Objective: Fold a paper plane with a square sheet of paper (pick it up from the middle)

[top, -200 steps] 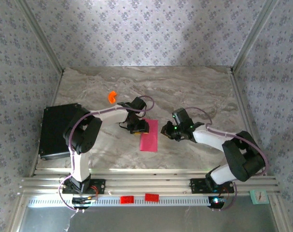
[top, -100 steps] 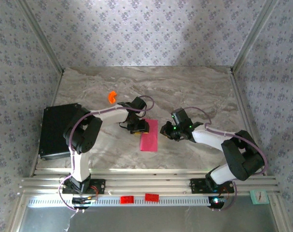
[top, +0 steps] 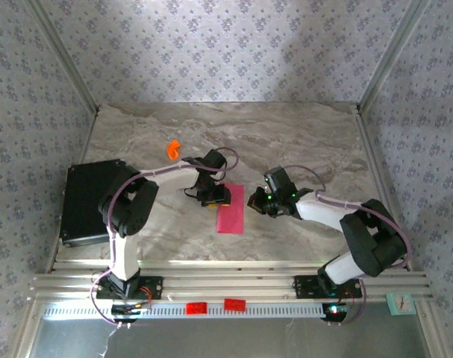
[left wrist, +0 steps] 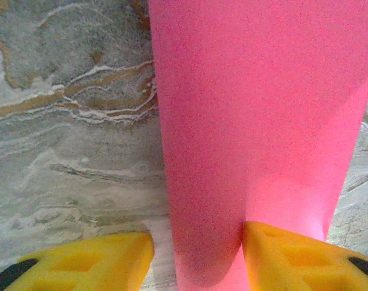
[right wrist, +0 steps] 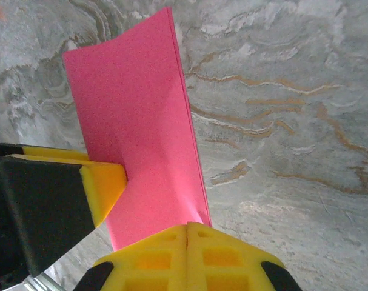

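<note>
Left hand (top: pixel 213 197) sits low over the marbled grey-and-tan surface (top: pixel 308 134), to the right of a flat black rectangular box (top: pixel 88 201) lying at the surface's left edge, and nearer the arm bases than a small curved orange plastic piece (top: pixel 173 149). Its yellow fingers (left wrist: pixel 80 260) stand spread. In the left wrist view one is over bare surface just beside the thin magenta-pink square sheet of paper (top: pixel 230 210), while the other lies on the sheet, which bends in a soft crease right beside that fingertip. From above, the sheet reads as a narrow rectangle lying on the surface between the two hands, with its far left corner touching the left hand and its long sides running toward the arm bases. The right wrist view shows two layers along the sheet's right edge and a shallow shaded fold across its middle. The left hand's yellow-and-black finger comes in from the left and touches it. Just to the right of the sheet, the right hand (top: pixel 256 200) points at it, green lights glowing on its black body. Its yellow fingers (right wrist: pixel 153 267) are pressed together with no gap, their tips just short of the sheet's right edge. Farther right, the right arm's white links curve back to the aluminium rail (top: pixel 233 282) at the near edge.
</note>
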